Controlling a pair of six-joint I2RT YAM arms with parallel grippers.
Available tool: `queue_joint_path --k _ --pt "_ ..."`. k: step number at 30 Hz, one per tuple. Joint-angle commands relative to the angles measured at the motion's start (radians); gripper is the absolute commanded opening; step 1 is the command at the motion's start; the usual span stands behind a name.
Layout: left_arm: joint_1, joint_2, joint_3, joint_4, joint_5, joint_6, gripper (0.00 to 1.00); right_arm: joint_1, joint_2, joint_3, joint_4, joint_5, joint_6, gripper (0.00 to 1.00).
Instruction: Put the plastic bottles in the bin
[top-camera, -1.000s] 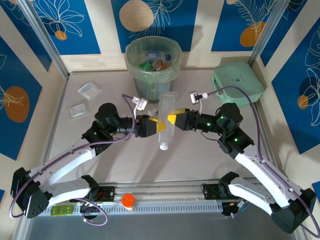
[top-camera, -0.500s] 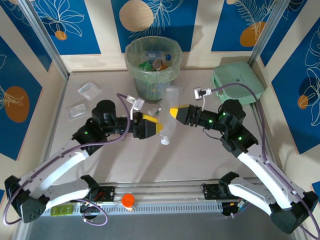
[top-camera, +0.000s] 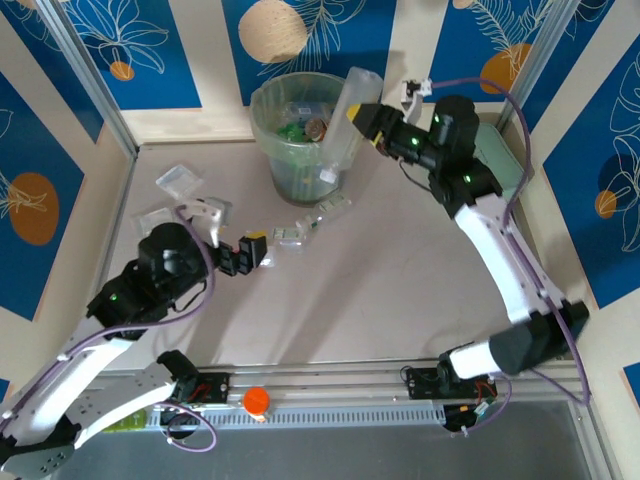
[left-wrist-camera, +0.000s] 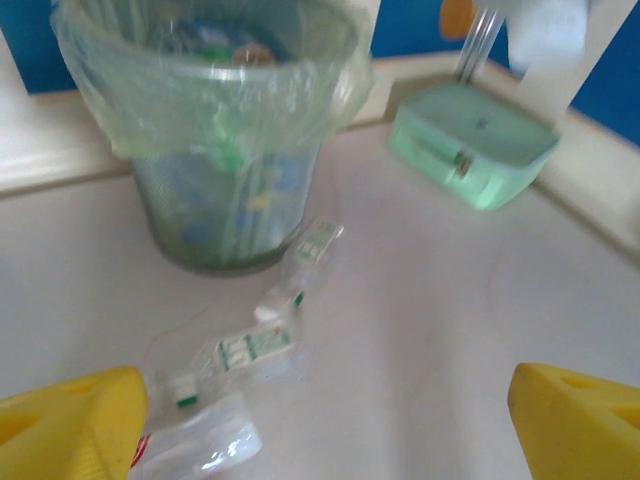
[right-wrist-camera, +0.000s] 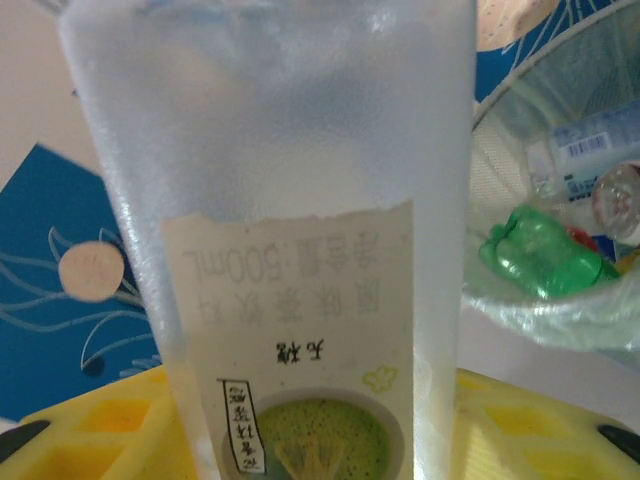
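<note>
Up at the back of the table (top-camera: 420, 290) we've got the right gripper (top-camera: 356, 113) clamped on a tall frosted bottle (top-camera: 360, 85). From the right wrist camera its yellow fingers (right-wrist-camera: 110, 430) sit snug against both sides of the bottle, down by the label with the green bowl printed on it. The bottle is tilted and held right at the right-hand rim of the bin (top-camera: 262, 110), with the bin's opening just beside it.

Looking into the bin from that same wrist view, we can spot a green bottle (right-wrist-camera: 540, 255) and a clear one with a blue label (right-wrist-camera: 592, 148) lying in the liner.

Down on our left, the left gripper (top-camera: 260, 252) is well above the table and spread wide, with nothing between its fingertips (left-wrist-camera: 70, 425). Just ahead of it a few small clear bottles (left-wrist-camera: 256, 348) lie on the table in a loose line running toward the foot of the bin. The nearest one is well below the left fingertip, not touching it.

Two clear trays (top-camera: 178, 180) sit off by the left wall. The mint green box (left-wrist-camera: 470, 145) is in the far right corner, well apart from the bin.
</note>
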Motion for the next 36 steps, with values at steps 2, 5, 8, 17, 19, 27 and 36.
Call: queue_joint_path --k 2,5,8,17,19,27,36 --pt "0.005 0.026 -0.035 -0.009 -0.029 0.07 0.92 -0.022 0.204 0.274 -0.097 0.01 -0.055 0.5" --pt "0.006 0.026 -0.064 0.009 -0.012 0.069 0.92 -0.047 0.365 0.471 -0.159 0.007 -0.091 0.5" --pt "0.007 0.034 -0.061 0.002 -0.006 0.075 0.92 -0.067 0.534 0.698 -0.229 -0.029 -0.152 0.49" --pt "0.022 0.029 -0.072 0.013 0.018 0.079 0.92 -0.057 0.877 1.274 -0.543 0.151 -0.476 0.49" --pt "0.025 0.029 -0.072 0.014 0.023 0.077 0.92 -0.039 0.824 1.147 -0.478 0.215 -0.549 0.49" --pt "0.025 0.037 -0.076 0.017 0.033 0.073 0.93 0.086 0.842 1.063 -0.402 0.549 -0.891 0.5" --pt "0.028 0.038 -0.075 0.013 0.016 0.079 0.93 0.133 0.89 1.041 -0.329 0.75 -1.033 0.55"
